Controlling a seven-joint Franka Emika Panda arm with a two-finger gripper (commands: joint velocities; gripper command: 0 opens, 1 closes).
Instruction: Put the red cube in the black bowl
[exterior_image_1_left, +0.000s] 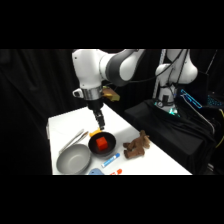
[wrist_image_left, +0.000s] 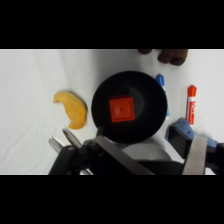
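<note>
Cube (wrist_image_left: 122, 109) lies inside the black bowl (wrist_image_left: 150, 95), in its middle, so the placing looks done. Claw (exterior_image_1_left: 100, 121) hangs just above the bowl, empty; it is open.

The black bowl (exterior_image_1_left: 101, 145) sits mid-bench, hemmed in: grey bowl (exterior_image_1_left: 73, 161) just beside it on one side w/ tongs (exterior_image_1_left: 73, 140) nearby, brown plush toy (exterior_image_1_left: 137, 147) near on the other, blue marker (exterior_image_1_left: 110, 160) & red marker (wrist_image_left: 191, 104) along the front edge, orange piece (wrist_image_left: 73, 109) just behind. Red cube (exterior_image_1_left: 102, 143) fills the bowl's centre. The end effector (exterior_image_1_left: 100, 123) hangs above the bowl's rim on the grey bowl's side. Bare bench (exterior_image_1_left: 67, 125) lies toward the far corner.
</note>
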